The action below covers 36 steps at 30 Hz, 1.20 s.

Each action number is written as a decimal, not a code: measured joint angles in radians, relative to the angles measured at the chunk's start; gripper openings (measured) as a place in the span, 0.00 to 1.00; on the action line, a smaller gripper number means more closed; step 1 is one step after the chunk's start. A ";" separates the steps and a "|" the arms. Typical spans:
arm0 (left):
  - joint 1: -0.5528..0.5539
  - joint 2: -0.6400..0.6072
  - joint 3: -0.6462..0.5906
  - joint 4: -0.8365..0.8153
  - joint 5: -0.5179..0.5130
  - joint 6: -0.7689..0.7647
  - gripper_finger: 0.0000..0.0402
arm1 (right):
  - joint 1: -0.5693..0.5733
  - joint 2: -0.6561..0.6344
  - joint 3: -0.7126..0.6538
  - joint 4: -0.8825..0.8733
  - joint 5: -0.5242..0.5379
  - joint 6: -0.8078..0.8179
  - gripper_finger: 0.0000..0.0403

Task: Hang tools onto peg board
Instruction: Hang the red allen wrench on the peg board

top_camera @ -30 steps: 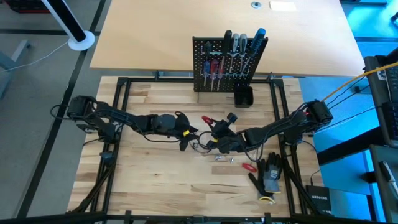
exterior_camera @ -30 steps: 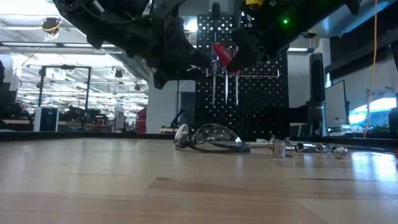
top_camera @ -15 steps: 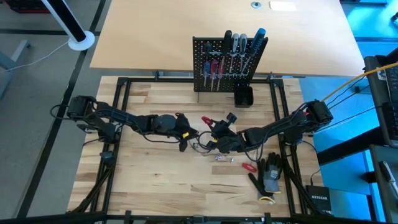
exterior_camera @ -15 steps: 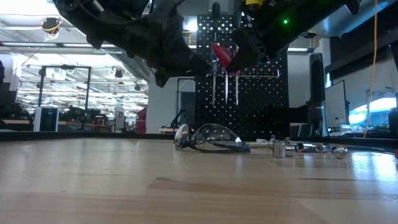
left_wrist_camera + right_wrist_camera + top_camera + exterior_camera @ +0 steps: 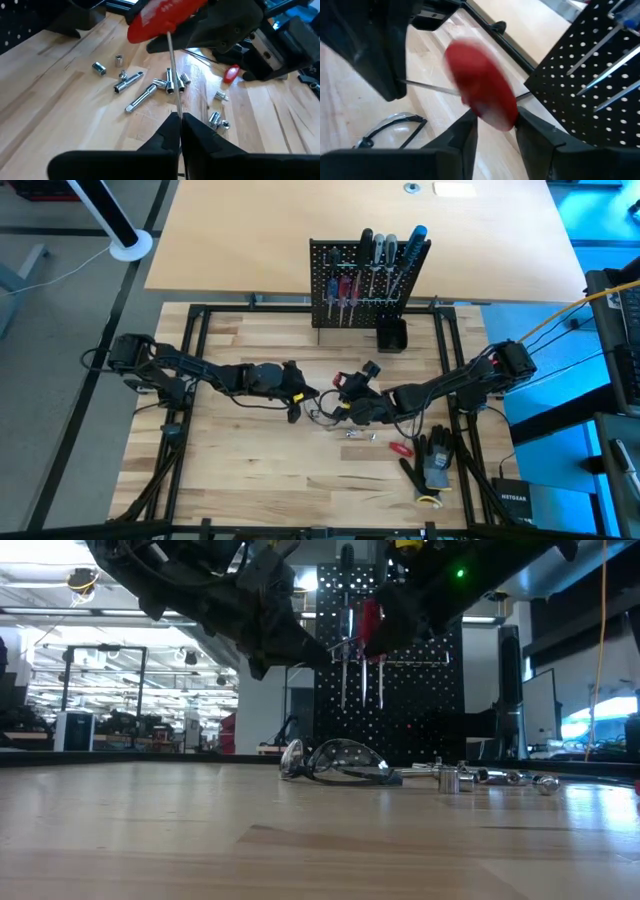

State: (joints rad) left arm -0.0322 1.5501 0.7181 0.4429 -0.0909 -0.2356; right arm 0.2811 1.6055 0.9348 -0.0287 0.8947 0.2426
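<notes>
Because the red T-handled hex key is held by its shaft alone, its handling can be judged fairly well: a light, stiff tool, with a thin metal shaft that would probably slip or twist between pads, and a fat handle that looks the surer place to be gripped. In the left wrist view the left gripper is seen closed on the shaft near its tip, while in the right wrist view the right gripper is seen with its fingers open on either side of the red handle. From above, the two grippers meet at the centre of the frame, in front of the peg board, which stands in the upper middle with several screwdrivers already hung on it. The low view shows what the overhead one cannot — the tool is carried well clear of the table, level with the board behind it. Only the left wrist view shows the scattered metal sockets clearly; safety glasses are plainest in the low view.
</notes>
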 joint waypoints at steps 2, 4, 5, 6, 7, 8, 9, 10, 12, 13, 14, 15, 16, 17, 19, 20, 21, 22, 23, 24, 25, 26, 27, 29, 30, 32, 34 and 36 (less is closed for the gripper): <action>-0.003 -0.006 0.000 0.004 0.004 0.014 0.00 | 0.012 -0.022 0.000 -0.016 -0.009 0.004 0.37; -0.007 -0.024 0.000 0.007 0.004 0.034 0.00 | 0.029 -0.057 0.001 -0.053 -0.009 0.017 0.42; -0.009 -0.033 0.001 0.011 0.006 0.041 0.00 | 0.037 -0.077 0.001 -0.082 -0.007 0.021 0.44; -0.012 -0.047 0.002 0.011 0.005 0.051 0.00 | 0.045 -0.102 0.001 -0.108 -0.008 0.029 0.46; -0.014 -0.060 -0.001 0.007 0.000 0.061 0.00 | 0.054 -0.129 0.001 -0.142 -0.008 0.043 0.48; -0.017 -0.070 -0.006 0.010 -0.012 0.068 0.00 | 0.062 -0.155 0.001 -0.177 -0.007 0.061 0.49; -0.019 -0.084 -0.013 0.011 -0.023 0.080 0.00 | 0.071 -0.179 0.001 -0.208 -0.007 0.074 0.50; -0.021 -0.096 -0.023 0.016 -0.030 0.092 0.00 | 0.082 -0.200 0.002 -0.245 -0.006 0.090 0.51; -0.023 -0.123 -0.048 0.055 -0.033 0.113 0.00 | 0.104 -0.235 -0.002 -0.307 0.000 0.122 0.51; -0.023 -0.134 -0.065 0.087 -0.033 0.117 0.00 | 0.115 -0.250 -0.010 -0.318 0.004 0.131 0.51; -0.023 -0.142 -0.086 0.127 -0.032 0.120 0.00 | 0.126 -0.262 -0.023 -0.315 0.006 0.134 0.51; -0.023 -0.147 -0.107 0.179 -0.024 0.124 0.00 | 0.137 -0.271 -0.036 -0.308 0.011 0.133 0.51; -0.023 -0.150 -0.131 0.232 -0.007 0.125 0.00 | 0.146 -0.276 -0.053 -0.302 0.019 0.128 0.51; -0.022 -0.151 -0.156 0.287 0.018 0.125 0.00 | 0.151 -0.277 -0.072 -0.279 0.035 0.127 0.50; -0.015 -0.151 -0.187 0.390 0.093 0.118 0.00 | 0.160 -0.278 -0.121 -0.202 0.056 0.114 0.50; -0.010 -0.152 -0.201 0.427 0.137 0.110 0.00 | 0.159 -0.278 -0.147 -0.145 0.055 0.094 0.50; -0.004 -0.152 -0.208 0.452 0.180 0.100 0.00 | 0.158 -0.278 -0.174 -0.078 0.051 0.071 0.50; 0.001 -0.152 -0.212 0.468 0.223 0.088 0.00 | 0.153 -0.278 -0.201 -0.003 0.037 0.041 0.50; 0.007 -0.151 -0.215 0.473 0.265 0.085 0.00 | 0.143 -0.278 -0.229 0.090 0.012 0.002 0.50; 0.010 -0.151 -0.216 0.477 0.297 0.083 0.00 | 0.133 -0.278 -0.258 0.193 -0.033 -0.035 0.49; 0.013 -0.151 -0.216 0.483 0.324 0.084 0.00 | 0.119 -0.278 -0.285 0.301 -0.090 -0.074 0.49; 0.014 -0.151 -0.216 0.487 0.342 0.087 0.00 | 0.103 -0.278 -0.312 0.412 -0.154 -0.110 0.49; 0.014 -0.149 -0.215 0.494 0.351 0.089 0.00 | 0.088 -0.278 -0.334 0.521 -0.217 -0.143 0.49; 0.013 -0.144 -0.215 0.493 0.357 0.089 0.00 | 0.057 -0.265 -0.367 0.721 -0.323 -0.186 0.49; 0.013 -0.143 -0.215 0.492 0.358 0.089 0.00 | 0.046 -0.257 -0.380 0.799 -0.367 -0.202 0.49; 0.013 -0.143 -0.215 0.496 0.358 0.090 0.00 | 0.028 -0.230 -0.389 0.908 -0.434 -0.224 0.49; 0.013 -0.143 -0.215 0.502 0.373 0.089 0.00 | 0.017 -0.199 -0.382 0.964 -0.477 -0.228 0.49; 0.012 -0.143 -0.215 0.521 0.392 0.087 0.00 | 0.011 -0.166 -0.364 0.995 -0.495 -0.237 0.49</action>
State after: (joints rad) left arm -0.0204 1.4067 0.5030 0.9635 0.3012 -0.1486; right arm 0.2922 1.4395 0.5709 0.9667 0.3995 0.0052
